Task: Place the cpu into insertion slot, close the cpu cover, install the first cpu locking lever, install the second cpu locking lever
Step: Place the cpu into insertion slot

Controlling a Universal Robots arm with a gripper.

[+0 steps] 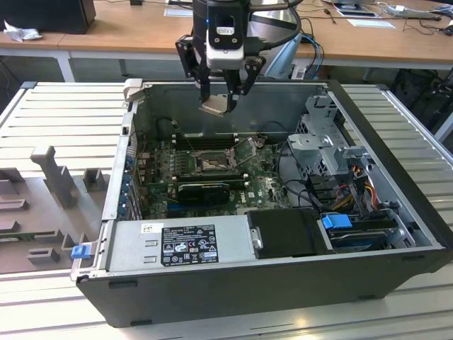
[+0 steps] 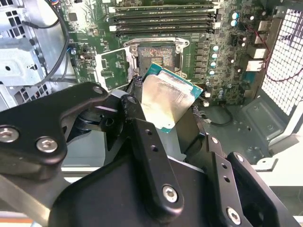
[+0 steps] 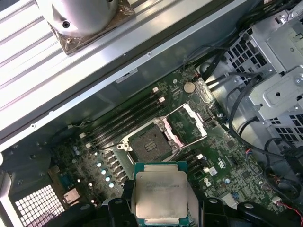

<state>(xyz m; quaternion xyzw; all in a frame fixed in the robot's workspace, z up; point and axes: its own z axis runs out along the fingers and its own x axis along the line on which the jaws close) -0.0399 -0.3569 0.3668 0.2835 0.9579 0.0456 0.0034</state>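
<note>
Black end effector clamped on small flat square silvery-beige cpu, held tilted in air over open dark computer case. Below on green motherboard: square dark-framed insertion slot, contacts exposed; thin silvery cpu cover swung open beside it.

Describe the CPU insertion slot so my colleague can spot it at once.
Look inside the open computer case at the green motherboard. The insertion slot lies beside the long black memory slots: square, dark-framed, with a brownish contact field.

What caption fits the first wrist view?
Jaws hold the cpu over the motherboard; insertion slot bare, cpu cover open.
</note>
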